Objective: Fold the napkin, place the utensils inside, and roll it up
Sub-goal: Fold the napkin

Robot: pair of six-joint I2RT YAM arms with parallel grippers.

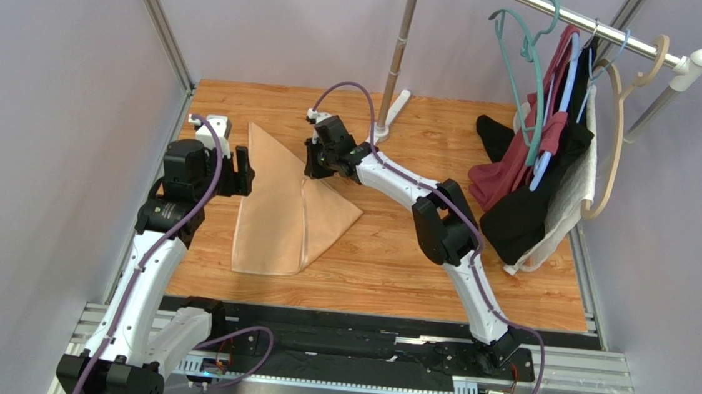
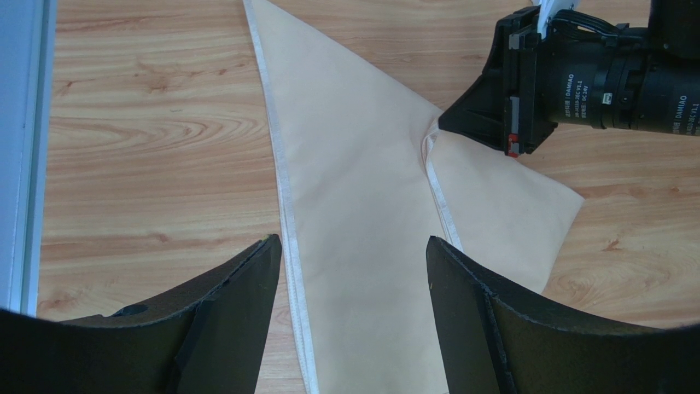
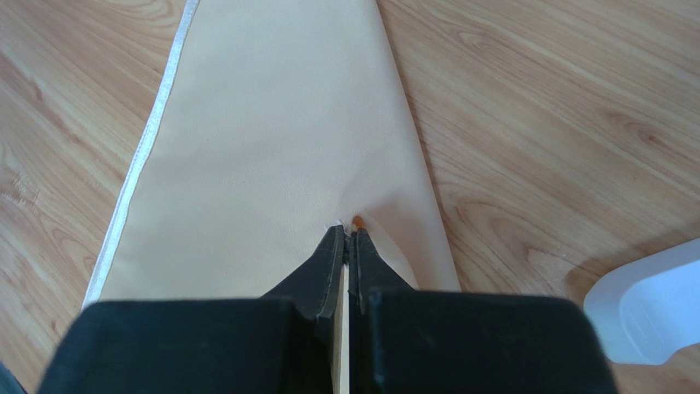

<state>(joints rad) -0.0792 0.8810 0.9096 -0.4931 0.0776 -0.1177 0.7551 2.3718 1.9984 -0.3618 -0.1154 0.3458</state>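
- My right gripper (image 3: 348,238) is pinched tight on a hem of the napkin (image 1: 287,215), mid-fold by my reckoning.
- My left gripper (image 2: 353,250) hangs wide open over the cloth's left edge, holding nothing.
- The napkin lies partly folded on the wooden table (image 1: 396,266).
- The utensils are nowhere in view; loading and rolling remain.

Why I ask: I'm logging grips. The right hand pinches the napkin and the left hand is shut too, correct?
No: the left hand stands open above the napkin, as the left wrist view shows. The right hand does pinch it.
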